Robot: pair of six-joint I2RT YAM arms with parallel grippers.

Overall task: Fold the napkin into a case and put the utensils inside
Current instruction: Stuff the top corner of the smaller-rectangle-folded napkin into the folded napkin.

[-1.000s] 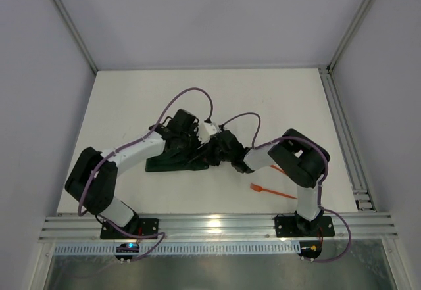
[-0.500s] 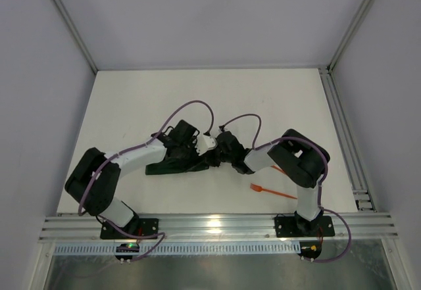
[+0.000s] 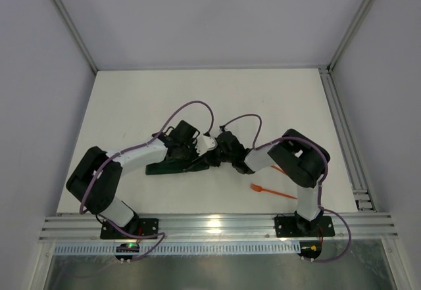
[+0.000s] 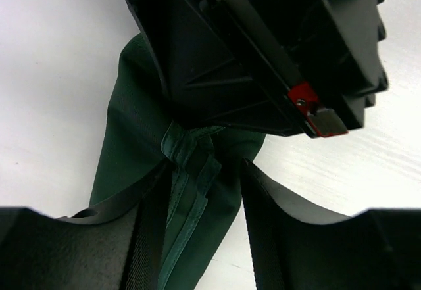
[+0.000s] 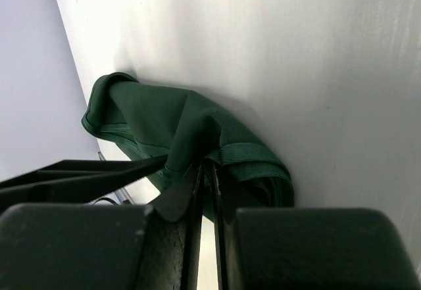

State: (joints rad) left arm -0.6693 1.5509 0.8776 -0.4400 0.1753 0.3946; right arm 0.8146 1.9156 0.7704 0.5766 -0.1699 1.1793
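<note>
The right gripper [image 5: 205, 171] pinches a fold of the napkin [image 5: 151, 116] while the left gripper [image 4: 205, 171] (jaws half apart) straddles its hem just to the left

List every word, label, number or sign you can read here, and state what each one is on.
None: no readable text in any view.
Napkin, utensil, table: plain, no print.
Red tab: unmarked.
Green light below the rail: a lamp only; any lettering near it is too small to read.
</note>
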